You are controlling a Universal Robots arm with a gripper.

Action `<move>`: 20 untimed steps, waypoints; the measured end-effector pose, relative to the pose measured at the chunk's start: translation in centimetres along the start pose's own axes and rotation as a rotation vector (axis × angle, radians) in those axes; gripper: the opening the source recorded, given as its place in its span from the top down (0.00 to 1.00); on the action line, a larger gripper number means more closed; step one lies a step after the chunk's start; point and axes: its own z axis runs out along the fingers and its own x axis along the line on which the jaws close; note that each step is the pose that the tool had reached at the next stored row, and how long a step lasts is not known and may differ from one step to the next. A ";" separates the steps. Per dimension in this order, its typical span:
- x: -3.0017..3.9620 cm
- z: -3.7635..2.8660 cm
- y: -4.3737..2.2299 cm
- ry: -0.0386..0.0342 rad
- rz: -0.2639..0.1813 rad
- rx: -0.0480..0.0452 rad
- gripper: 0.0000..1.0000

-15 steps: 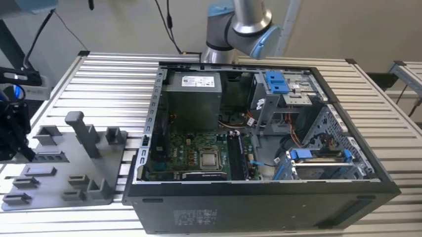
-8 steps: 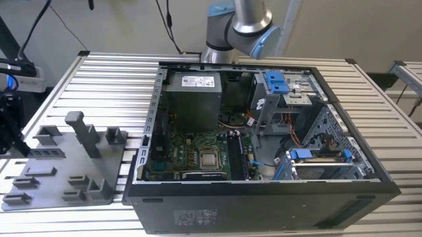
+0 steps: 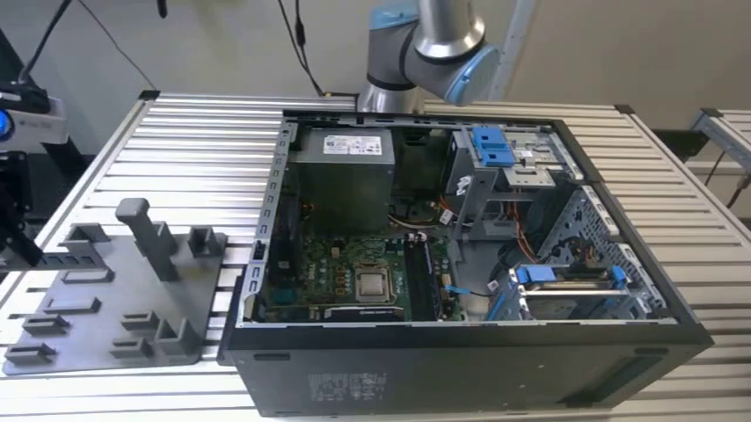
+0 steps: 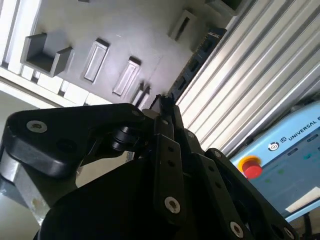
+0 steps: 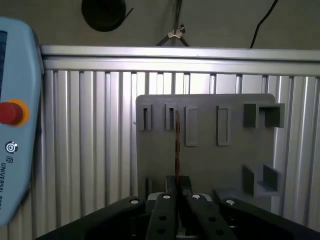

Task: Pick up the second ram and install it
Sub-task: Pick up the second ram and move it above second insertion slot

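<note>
In both wrist views my gripper [image 5: 177, 184] [image 4: 165, 104] is shut on the second ram, a thin dark stick. It shows edge-on in the first wrist view [image 5: 176, 142] and as a long notched dark strip in the second wrist view [image 4: 199, 59], reaching out beyond the fingertips. The held ram hangs well above the grey fixture plate [image 5: 210, 165] [image 4: 140, 35]. In the exterior view the open computer case [image 3: 470, 360] lies on the table, with the green motherboard [image 3: 334, 264] and its dark memory slots [image 3: 420, 274] inside.
The fixture plate [image 3: 105, 303] with its upright pegs and slots sits on the exterior view's left of the case. A grey power-supply box [image 3: 343, 171] and blue drive brackets [image 3: 493, 145] fill the case's far side. A light-blue teach pendant [image 5: 15, 125] with a red button lies on the slatted table [image 3: 200, 132].
</note>
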 end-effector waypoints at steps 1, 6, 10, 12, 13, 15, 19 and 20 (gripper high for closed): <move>0.00 -0.31 0.00 0.0000 0.000 0.0000 0.86; 0.01 -1.81 -0.02 0.0001 0.000 -0.0001 0.86; 0.01 -2.96 -0.03 0.0000 0.000 0.0000 0.86; 0.01 -3.52 -0.03 0.0001 0.000 -0.0001 0.86; 0.01 -3.79 -0.04 0.0000 0.000 0.0000 0.86; 0.01 -4.35 -0.04 0.0000 0.000 0.0000 0.86; 0.02 -5.42 -0.05 0.0000 0.000 0.0000 0.86; 0.02 -5.69 -0.06 0.0000 0.000 0.0000 0.86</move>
